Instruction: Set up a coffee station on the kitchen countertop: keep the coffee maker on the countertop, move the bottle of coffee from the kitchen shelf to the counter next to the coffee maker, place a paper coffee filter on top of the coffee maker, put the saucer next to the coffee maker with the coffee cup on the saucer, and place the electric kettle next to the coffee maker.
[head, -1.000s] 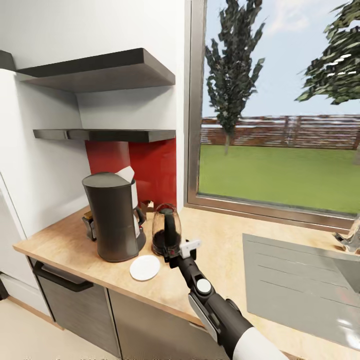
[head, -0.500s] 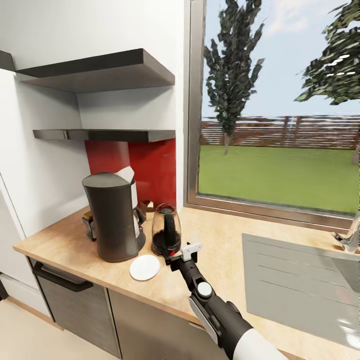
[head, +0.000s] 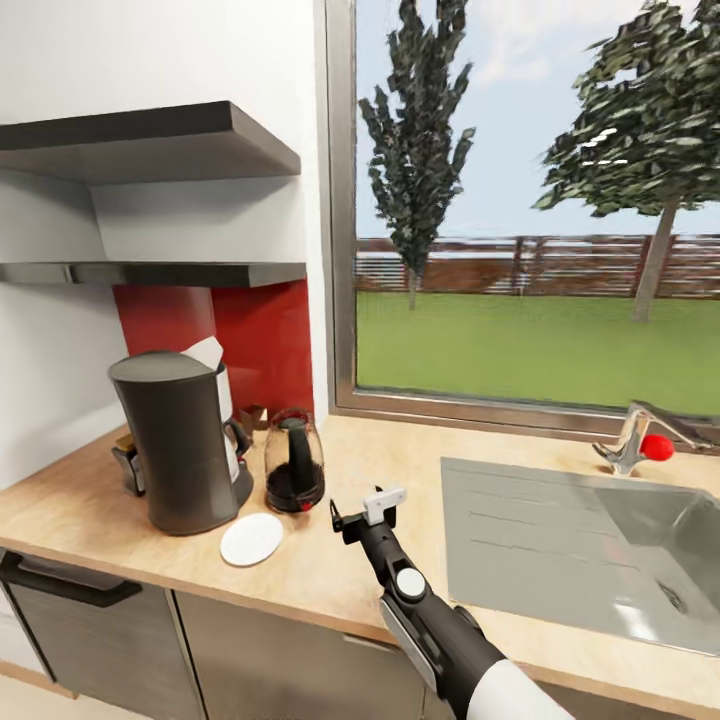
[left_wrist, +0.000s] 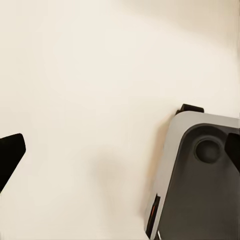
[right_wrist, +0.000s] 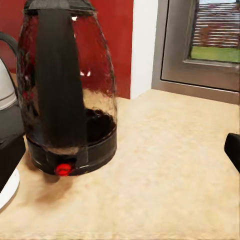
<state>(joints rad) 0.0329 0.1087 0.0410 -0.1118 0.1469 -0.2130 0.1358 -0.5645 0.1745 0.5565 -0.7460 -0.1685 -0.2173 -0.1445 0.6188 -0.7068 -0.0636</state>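
- Red switch (right_wrist: 63, 169) on our rounded clear glass kettle's (head: 293, 462) black base shows up close from the right wrist.
- Right gripper (head: 362, 511), fingers spread and empty, hovers just right of that kettle, arm reaching far over our light wood countertop (head: 420, 480).
- One tall dark grey coffee maker (head: 182, 440), one flat white saucer (head: 251, 538) near it.
- Left gripper's (left_wrist: 120, 150) dark fingertips sit wide apart.
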